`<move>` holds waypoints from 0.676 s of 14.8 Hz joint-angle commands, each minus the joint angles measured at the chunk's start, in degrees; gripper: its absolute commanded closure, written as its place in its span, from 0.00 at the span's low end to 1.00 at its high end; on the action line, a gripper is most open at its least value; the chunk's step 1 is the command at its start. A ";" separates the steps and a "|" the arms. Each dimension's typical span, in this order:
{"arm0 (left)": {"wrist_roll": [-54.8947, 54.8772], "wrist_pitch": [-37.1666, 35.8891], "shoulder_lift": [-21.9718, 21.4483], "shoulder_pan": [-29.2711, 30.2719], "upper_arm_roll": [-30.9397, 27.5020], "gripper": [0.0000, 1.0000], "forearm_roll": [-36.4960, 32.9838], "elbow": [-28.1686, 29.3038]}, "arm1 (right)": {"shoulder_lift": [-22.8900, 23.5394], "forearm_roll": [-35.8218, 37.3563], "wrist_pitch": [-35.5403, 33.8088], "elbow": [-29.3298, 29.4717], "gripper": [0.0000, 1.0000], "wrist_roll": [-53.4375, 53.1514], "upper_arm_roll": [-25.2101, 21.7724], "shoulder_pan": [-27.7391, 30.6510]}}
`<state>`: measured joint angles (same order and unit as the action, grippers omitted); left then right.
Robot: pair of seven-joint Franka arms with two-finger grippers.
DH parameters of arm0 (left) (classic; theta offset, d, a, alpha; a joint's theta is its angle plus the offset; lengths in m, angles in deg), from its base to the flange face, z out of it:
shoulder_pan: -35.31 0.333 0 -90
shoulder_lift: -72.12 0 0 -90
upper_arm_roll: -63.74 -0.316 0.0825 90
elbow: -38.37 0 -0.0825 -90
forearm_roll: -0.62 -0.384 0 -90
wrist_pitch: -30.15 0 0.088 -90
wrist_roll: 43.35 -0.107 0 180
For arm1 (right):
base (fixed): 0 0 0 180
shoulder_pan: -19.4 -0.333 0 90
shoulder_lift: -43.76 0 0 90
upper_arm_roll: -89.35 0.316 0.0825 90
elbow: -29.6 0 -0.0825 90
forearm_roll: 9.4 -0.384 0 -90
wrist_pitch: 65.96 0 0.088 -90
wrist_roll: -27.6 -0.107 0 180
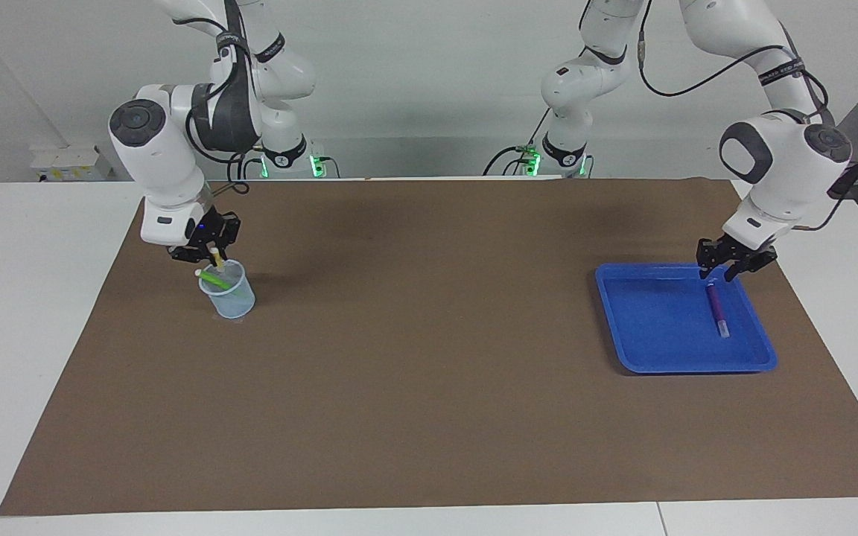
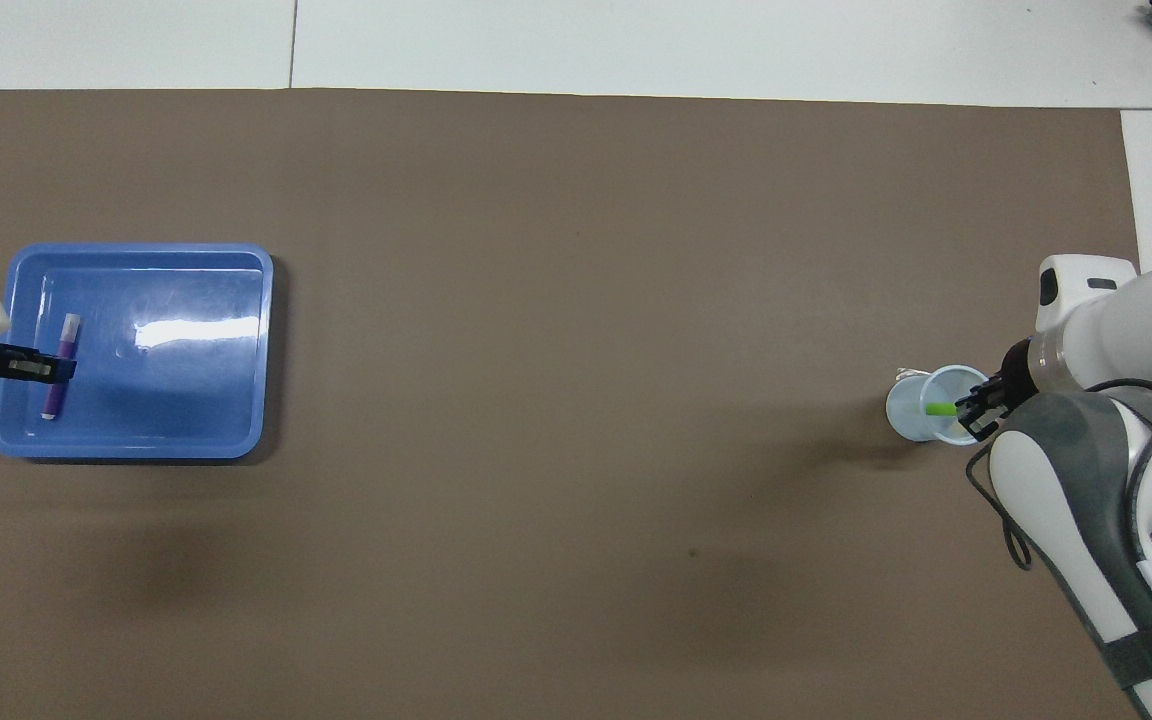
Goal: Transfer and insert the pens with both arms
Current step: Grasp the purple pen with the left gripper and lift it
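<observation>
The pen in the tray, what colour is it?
Dark purple pen with a whitish end, clearest in the facing view.

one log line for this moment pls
left gripper: open over purple pen in blue tray | right gripper: at cup, yellow pen | green pen: in cup

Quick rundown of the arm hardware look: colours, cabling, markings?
Both arms have glossy white rounded shells with dark grey round joint caps. Black cables loop outside the links, held by black straps with white lettering. The bases glow green. The right gripper and the left gripper are small, black and two-fingered. A small blue light shows on the right arm's wrist.
</observation>
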<state>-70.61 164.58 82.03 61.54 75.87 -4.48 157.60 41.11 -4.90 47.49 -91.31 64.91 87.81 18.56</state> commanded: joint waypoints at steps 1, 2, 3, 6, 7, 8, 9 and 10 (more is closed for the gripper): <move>-1.13 4.69 4.31 1.98 0.35 0.46 -3.24 -1.45 | -2.09 -0.03 0.81 -2.40 0.36 0.66 0.66 1.02; -1.13 5.83 5.55 2.42 0.35 0.46 -3.77 -1.98 | -2.09 -0.11 0.90 -2.40 0.28 0.66 0.66 0.93; -1.04 6.71 6.34 2.43 0.35 0.46 -4.39 -2.25 | -2.01 -1.51 0.81 -2.22 0.26 0.66 0.66 0.84; -1.04 8.12 6.96 2.51 0.35 0.45 -4.48 -2.25 | -1.92 -6.51 0.37 -1.17 0.26 0.49 0.92 0.49; -1.04 8.82 7.75 2.51 0.35 0.45 -4.48 -2.25 | -1.83 -8.18 0.20 -0.65 0.26 0.23 1.19 0.41; -0.95 9.70 8.28 2.51 0.35 0.45 -4.48 -2.25 | -1.83 -9.68 0.19 -0.55 0.26 -0.64 1.36 -0.03; -0.95 10.84 8.80 2.60 0.35 0.45 -4.48 -2.16 | -1.92 -11.17 0.11 -0.47 0.26 -1.87 1.37 -0.73; -0.95 11.37 9.16 2.60 0.35 0.47 -4.48 -2.07 | -1.92 -12.06 -0.07 -0.20 0.26 -2.93 1.37 -1.00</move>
<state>-71.27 173.74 89.39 63.55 75.93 -7.69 156.28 40.15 -14.57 47.52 -91.45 64.09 88.84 17.99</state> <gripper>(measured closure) 0.502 0.300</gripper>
